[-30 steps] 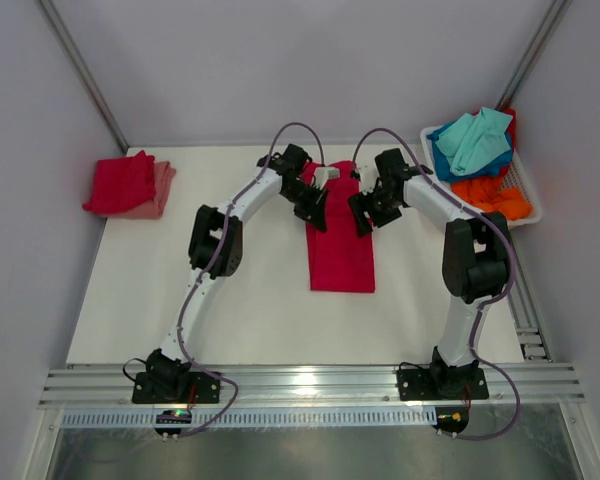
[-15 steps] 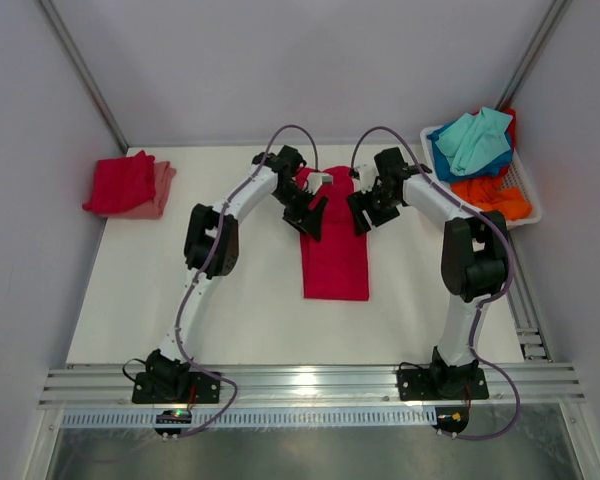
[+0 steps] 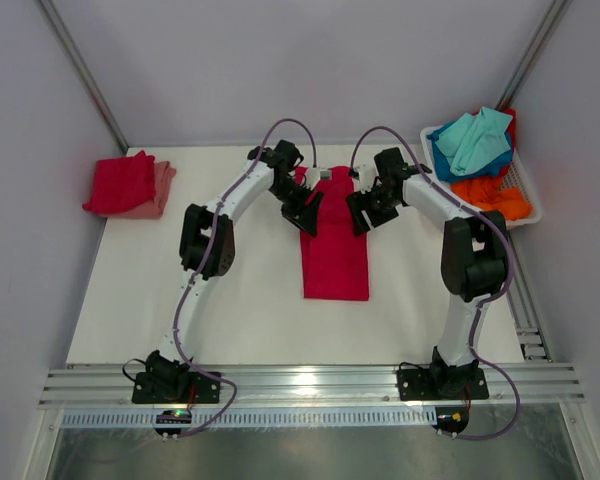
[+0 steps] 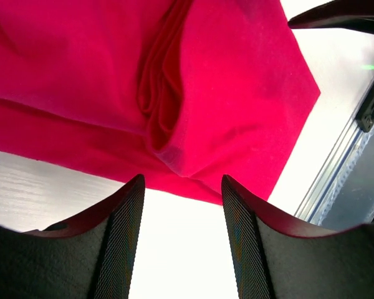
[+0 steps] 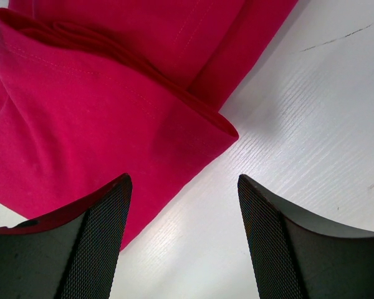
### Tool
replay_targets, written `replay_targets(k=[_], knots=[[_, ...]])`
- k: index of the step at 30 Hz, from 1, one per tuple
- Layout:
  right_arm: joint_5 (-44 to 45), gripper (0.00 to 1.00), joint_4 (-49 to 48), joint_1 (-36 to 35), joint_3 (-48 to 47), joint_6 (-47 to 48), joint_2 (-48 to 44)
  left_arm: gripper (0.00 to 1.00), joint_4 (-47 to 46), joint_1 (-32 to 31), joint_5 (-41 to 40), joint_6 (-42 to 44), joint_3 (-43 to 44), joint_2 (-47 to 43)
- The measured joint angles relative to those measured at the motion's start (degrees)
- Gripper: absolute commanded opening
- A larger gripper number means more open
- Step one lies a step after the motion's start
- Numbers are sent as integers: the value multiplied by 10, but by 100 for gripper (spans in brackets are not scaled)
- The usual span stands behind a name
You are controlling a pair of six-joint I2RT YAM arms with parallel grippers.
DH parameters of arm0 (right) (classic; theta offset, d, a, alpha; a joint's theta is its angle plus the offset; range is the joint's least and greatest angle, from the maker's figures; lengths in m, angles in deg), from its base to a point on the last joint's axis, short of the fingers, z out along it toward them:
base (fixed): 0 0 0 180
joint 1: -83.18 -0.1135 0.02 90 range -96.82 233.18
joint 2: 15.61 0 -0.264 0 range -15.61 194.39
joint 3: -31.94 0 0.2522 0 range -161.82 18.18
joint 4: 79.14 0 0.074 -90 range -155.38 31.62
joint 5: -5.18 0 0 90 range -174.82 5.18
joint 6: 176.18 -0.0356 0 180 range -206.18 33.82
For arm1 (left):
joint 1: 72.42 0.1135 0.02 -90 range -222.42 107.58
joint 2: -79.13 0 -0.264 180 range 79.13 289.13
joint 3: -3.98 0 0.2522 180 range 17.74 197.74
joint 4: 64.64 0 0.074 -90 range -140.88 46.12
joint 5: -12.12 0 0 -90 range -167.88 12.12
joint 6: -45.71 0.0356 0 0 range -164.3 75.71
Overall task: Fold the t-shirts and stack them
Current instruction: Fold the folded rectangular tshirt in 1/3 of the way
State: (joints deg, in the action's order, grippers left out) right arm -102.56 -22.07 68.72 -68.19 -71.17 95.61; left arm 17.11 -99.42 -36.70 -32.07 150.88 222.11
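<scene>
T-shirt (image 3: 335,262) mid-table: one; stacked t-shirts (image 3: 128,186): two.

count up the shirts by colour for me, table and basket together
crimson: 3, the centre strip, the top of the left pile, a crimson bit showing in the basket
salmon pink: 1
teal: 1
blue: 1
orange: 1
total: 7, if each patch is one shirt

A long folded t-shirt (image 3: 335,265) lay mid-way on the table (image 3: 250,310), running 12 to 6 o'clock. The left gripper (image 3: 308,212) stood at its 9 o'clock edge, the right gripper (image 3: 358,215) at 3. A stack of t-shirts (image 3: 127,185) sat at the table's 10 o'clock, and a basket (image 3: 525,195) holding heaped t-shirts (image 3: 475,145) at 2.
</scene>
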Motion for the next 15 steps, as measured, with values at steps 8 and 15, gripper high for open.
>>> replay_targets(k=[8, 15], knots=[[-2, 73, 0, 0, 0, 0, 4, 54, 0, 0, 14, -11, -2, 0], [-4, 73, 0, 0, 0, -2, 5, 54, -4, 0, 19, -16, -2, 0]])
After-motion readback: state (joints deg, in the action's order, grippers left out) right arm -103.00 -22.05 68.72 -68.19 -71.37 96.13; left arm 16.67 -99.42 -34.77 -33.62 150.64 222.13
